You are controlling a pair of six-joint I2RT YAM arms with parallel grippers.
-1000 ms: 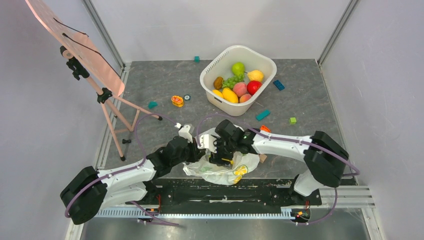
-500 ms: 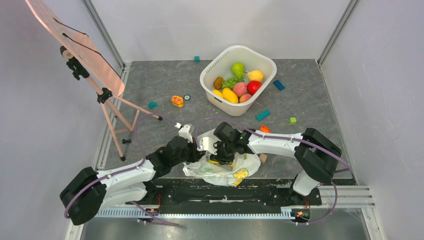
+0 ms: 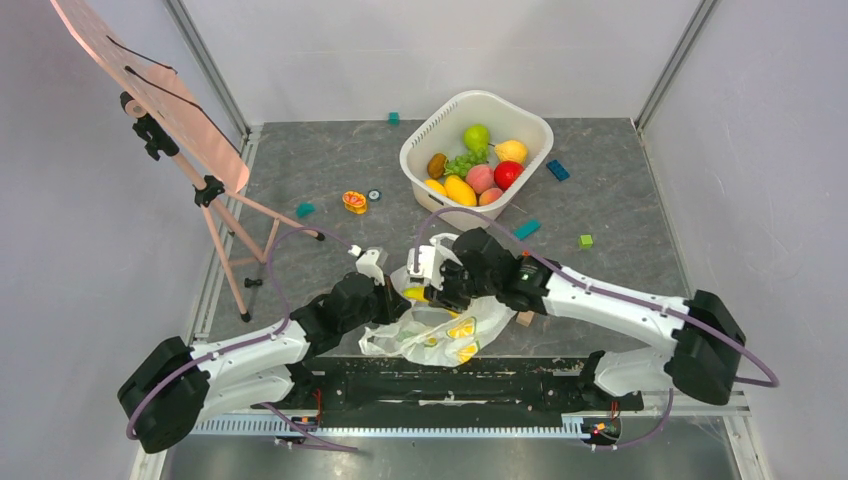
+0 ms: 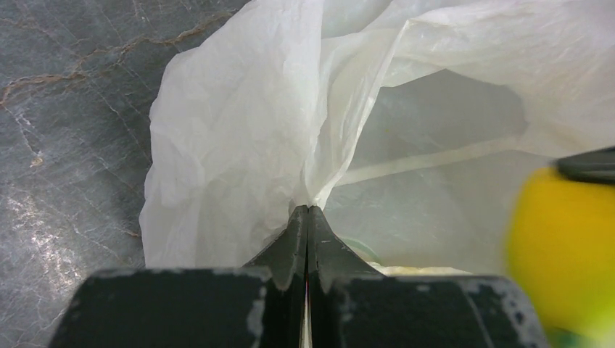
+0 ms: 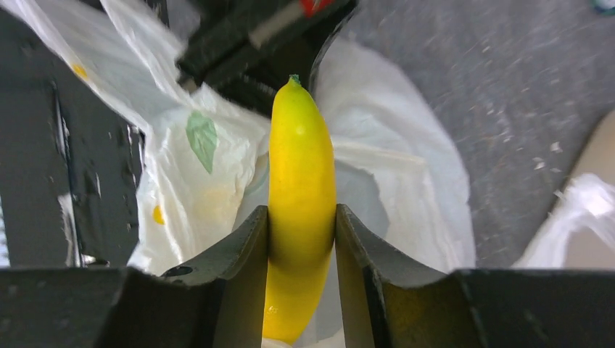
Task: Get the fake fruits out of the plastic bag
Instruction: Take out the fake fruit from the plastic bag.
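Note:
The plastic bag [image 3: 440, 335] lies crumpled at the near table edge, white with lemon-slice prints. My left gripper [image 4: 308, 210] is shut on a fold of the bag's rim [image 4: 239, 138], holding its mouth open. My right gripper [image 5: 301, 225] is shut on a yellow banana [image 5: 301, 181], held just above the bag's mouth; the banana also shows as a yellow spot in the top view [image 3: 416, 293] and blurred at the right of the left wrist view [image 4: 562, 246]. In the top view the right gripper [image 3: 432, 290] sits close beside the left gripper [image 3: 392, 300].
A white tub [image 3: 430, 135] at the back holds several toy fruits: a green one [image 3: 477, 136], a red apple [image 3: 508, 174], a peach [image 3: 481, 178]. Small coloured blocks [image 3: 525, 230] lie scattered on the grey table. An easel [image 3: 190, 160] stands at the left.
My right gripper has risen out of the bag with the banana in it. The bag's far side has been drawn up along the right gripper. The left gripper has kept its hold.

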